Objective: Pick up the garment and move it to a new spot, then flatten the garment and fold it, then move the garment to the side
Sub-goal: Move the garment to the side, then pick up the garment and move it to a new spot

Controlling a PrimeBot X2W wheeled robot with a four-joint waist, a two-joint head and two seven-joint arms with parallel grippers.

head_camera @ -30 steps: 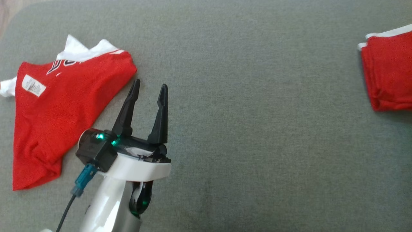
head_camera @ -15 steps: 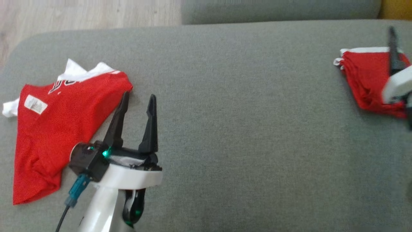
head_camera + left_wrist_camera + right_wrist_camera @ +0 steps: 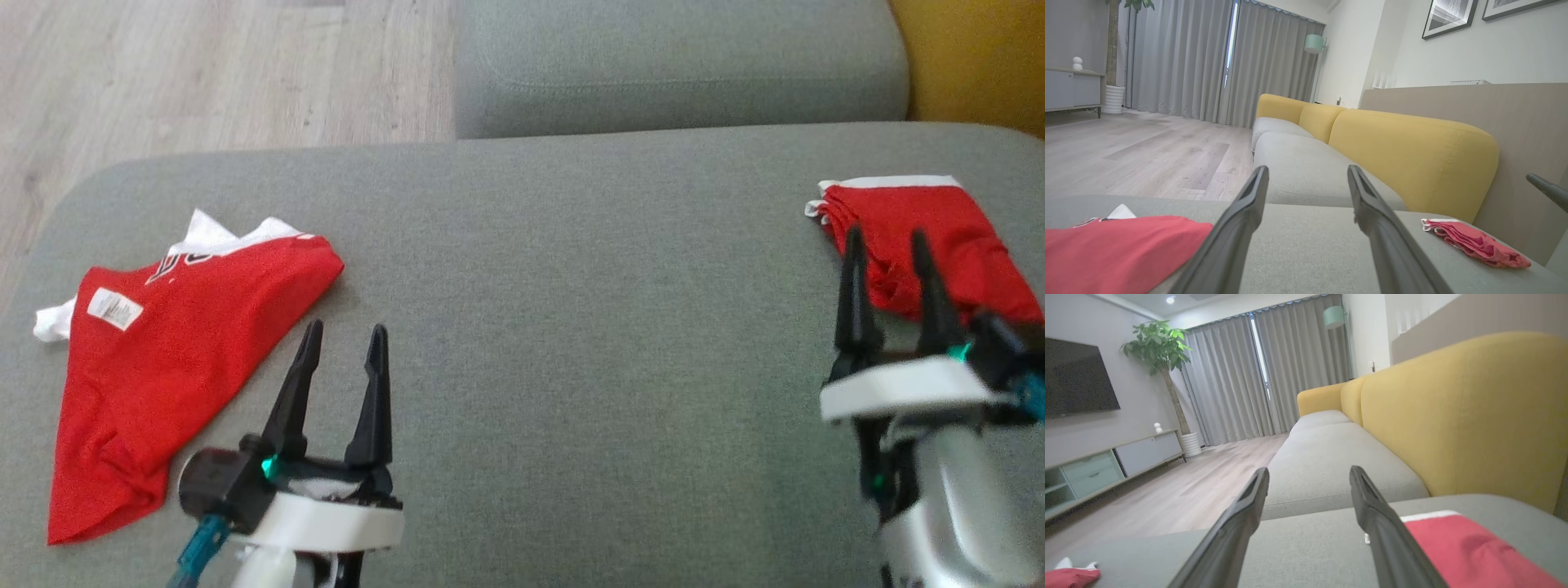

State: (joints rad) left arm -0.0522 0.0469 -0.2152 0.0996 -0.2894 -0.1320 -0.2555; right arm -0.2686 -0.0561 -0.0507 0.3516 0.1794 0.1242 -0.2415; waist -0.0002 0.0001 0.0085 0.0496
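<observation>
A folded red garment with a white edge lies at the far right of the grey seat cushion; it also shows in the left wrist view and the right wrist view. My right gripper stands open just in front of it, holding nothing, its fingertips over the garment's near edge. A second red garment with a white label lies loosely spread at the left. My left gripper is open and empty just right of it.
The cushion's rounded left edge drops to a wooden floor. Another grey seat cushion lies beyond, with a yellow backrest at the right. Bare cushion stretches between the two garments.
The head camera has tilted up, so the whole picture has shifted down. My right gripper has come into view, drawn back from the folded garment with open, empty jaws.
</observation>
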